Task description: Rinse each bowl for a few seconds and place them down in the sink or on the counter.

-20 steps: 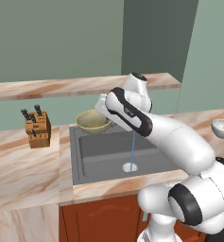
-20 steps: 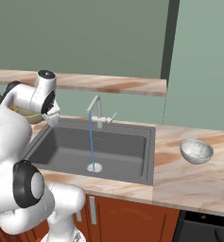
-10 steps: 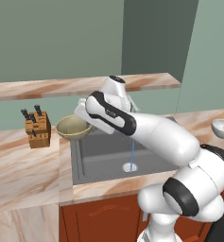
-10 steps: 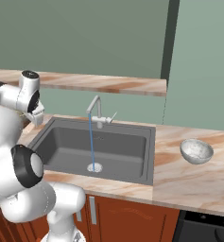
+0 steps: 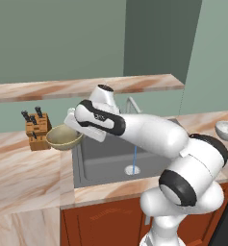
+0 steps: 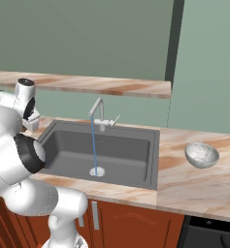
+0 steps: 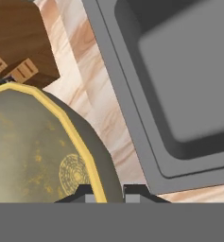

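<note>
My gripper (image 5: 73,129) is shut on the rim of the olive-gold bowl (image 5: 63,137), which hangs upright just above the counter (image 5: 24,168), left of the sink (image 5: 103,166) and close beside the knife block. In the hand view the bowl (image 7: 33,151) shows its glossy inside, and its yellow rim runs between the tips of my gripper (image 7: 106,193). The sink's rim (image 7: 127,108) lies to the right of it. A pale grey bowl (image 6: 201,155) stands on the counter (image 6: 184,184) right of the sink (image 6: 136,155).
The wooden knife block (image 5: 37,129) stands right next to the held bowl. A thin blue stream of water (image 6: 93,145) runs from the gooseneck faucet (image 6: 98,109) to the drain. A marbled shelf (image 5: 62,87) hangs on the wall above the counter.
The arm has swung left, carrying the olive-gold bowl from over the sink's left part to above the counter beside the knife block. The water keeps running.
</note>
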Robot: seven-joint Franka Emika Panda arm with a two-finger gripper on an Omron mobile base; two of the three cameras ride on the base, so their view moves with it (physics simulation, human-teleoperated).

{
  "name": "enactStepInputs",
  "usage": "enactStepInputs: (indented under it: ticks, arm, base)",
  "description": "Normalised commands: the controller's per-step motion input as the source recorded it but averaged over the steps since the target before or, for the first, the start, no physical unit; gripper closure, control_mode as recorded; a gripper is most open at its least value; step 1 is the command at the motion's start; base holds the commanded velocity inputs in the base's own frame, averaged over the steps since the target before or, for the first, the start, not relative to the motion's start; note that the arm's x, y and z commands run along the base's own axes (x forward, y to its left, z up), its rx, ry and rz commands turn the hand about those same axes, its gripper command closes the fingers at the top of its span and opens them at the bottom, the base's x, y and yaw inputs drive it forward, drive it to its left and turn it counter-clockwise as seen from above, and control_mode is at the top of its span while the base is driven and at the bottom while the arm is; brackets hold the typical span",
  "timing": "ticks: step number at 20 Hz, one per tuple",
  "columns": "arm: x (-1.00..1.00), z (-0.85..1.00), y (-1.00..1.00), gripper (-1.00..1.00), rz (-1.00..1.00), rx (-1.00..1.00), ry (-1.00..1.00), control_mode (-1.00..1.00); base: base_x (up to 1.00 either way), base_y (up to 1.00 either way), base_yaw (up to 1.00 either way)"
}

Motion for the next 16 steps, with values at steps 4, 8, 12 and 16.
enactStepInputs:
  ticks: [4,8,12,16]
  arm:
    - [0.01,-0.35,0.13,1.00,0.07,0.00,0.03,-1.00]
    - [0.00,-0.25,0.16,1.00,0.07,-0.01,0.01,-1.00]
    - [0.00,-0.22,0.16,1.00,0.07,0.00,0.00,-1.00]
    - [0.00,-0.18,0.20,1.00,0.06,-0.01,0.00,-1.00]
  base:
    - [0.00,0.00,0.00]
    - [0.00,0.00,0.00]
    - [0.00,0.00,0.00]
    - [0.00,0.00,0.00]
